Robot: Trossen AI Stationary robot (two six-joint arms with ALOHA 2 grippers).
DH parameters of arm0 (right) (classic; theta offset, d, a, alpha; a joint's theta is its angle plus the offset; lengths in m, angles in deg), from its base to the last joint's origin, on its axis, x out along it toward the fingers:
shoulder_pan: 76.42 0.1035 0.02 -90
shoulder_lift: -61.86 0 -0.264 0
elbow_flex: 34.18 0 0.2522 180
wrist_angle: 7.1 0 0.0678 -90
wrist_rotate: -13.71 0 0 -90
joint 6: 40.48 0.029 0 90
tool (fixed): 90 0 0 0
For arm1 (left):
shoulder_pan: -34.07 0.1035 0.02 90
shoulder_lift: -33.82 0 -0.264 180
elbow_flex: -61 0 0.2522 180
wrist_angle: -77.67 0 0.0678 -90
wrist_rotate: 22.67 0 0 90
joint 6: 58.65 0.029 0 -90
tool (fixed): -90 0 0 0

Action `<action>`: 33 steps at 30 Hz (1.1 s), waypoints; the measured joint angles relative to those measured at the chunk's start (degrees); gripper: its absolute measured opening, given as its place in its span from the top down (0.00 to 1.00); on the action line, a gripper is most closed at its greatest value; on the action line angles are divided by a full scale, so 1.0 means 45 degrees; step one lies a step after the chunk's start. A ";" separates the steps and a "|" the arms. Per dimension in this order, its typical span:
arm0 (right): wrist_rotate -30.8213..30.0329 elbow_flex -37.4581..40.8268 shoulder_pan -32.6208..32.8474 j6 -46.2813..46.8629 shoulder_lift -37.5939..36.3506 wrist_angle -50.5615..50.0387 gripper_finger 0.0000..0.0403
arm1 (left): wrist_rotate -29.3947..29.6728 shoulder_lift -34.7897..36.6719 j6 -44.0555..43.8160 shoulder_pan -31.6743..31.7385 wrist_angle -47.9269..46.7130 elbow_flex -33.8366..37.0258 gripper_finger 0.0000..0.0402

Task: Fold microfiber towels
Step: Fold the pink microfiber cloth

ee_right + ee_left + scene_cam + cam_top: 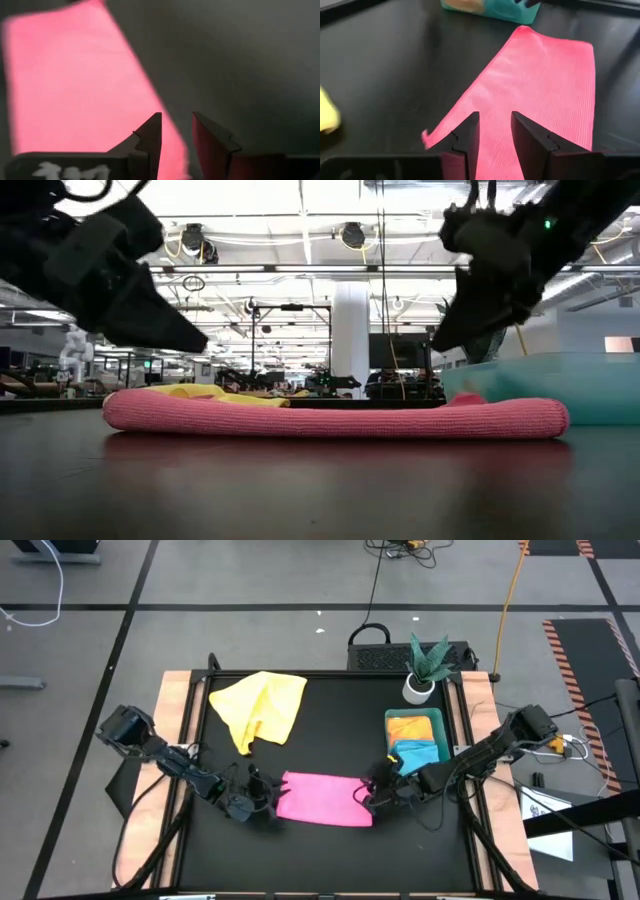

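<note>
Right then, you had the pink towel (322, 798) lying folded into a flat rectangle on the black surface (330, 730), slightly in front of the middle and about midway across. In the low view it lay as a long, low pad (330, 417) with rounded ends, flat on the surface.

Your left gripper (262, 790) sat at the towel's left end and your right gripper (368, 795) at its right end, so the 2 faced each other across the cloth. In the left wrist view the fingers (468, 137) stood slightly apart with a narrow gap between them, pink cloth showing through that gap, and nothing was pinched. In the right wrist view the fingers (150, 135) likewise stood a little apart, over the towel's edge where pink met black, and held nothing. From the low view both grippers (165, 320) (470, 320) hung just above the towel's ends, clear of it.

You had a yellow towel (262, 708) lying crumpled and unfolded toward the back left of the surface, well apart from the pink one. At the right side stood the green tray (437, 719), and in it lay 1 orange towel (410, 728) at the back and the blue towel (420, 754) in front of it, both folded. Behind the tray stood a small plant in a white pot (420, 690), at the surface's back right corner.
</note>
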 joint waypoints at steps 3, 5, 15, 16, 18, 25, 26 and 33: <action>0.1179 -0.0001 0.0123 -0.0704 0.0196 0.1235 0.79 | -0.0454 -0.0629 0.0339 0.0578 0.0730 0.0000 0.71; 0.1614 -0.0011 0.0118 -0.0736 0.0535 0.1648 0.81 | -0.0959 -0.1067 0.0240 0.1035 0.0893 -0.0004 0.71; 0.1079 -0.0001 -0.0814 0.1071 0.2299 -0.0074 0.97 | -0.1850 -0.1527 -0.1322 0.1530 -0.1266 -0.0005 0.71; 0.1004 -0.0001 -0.0889 0.0856 0.2363 -0.0139 0.98 | -0.1793 -0.1397 -0.1223 0.1456 -0.1304 0.0000 0.71; 0.0546 -0.0001 -0.0936 0.0656 0.2350 -0.0220 0.99 | -0.1674 -0.1109 -0.1002 0.1328 -0.1218 -0.0005 0.71; -0.0600 0.0009 -0.0068 -0.0513 0.1248 0.0809 1.00 | -0.1573 -0.0040 -0.0264 0.0492 -0.0871 -0.0002 0.71; -0.0565 0.0009 0.0147 -0.0760 0.1220 0.1471 1.00 | -0.1577 -0.0013 -0.0143 0.0389 -0.0641 -0.0003 0.71; 0.1884 -0.0010 0.1770 -0.2796 0.1804 0.4982 1.00 | -0.2167 -0.0395 0.0347 -0.0006 -0.0580 0.0000 0.71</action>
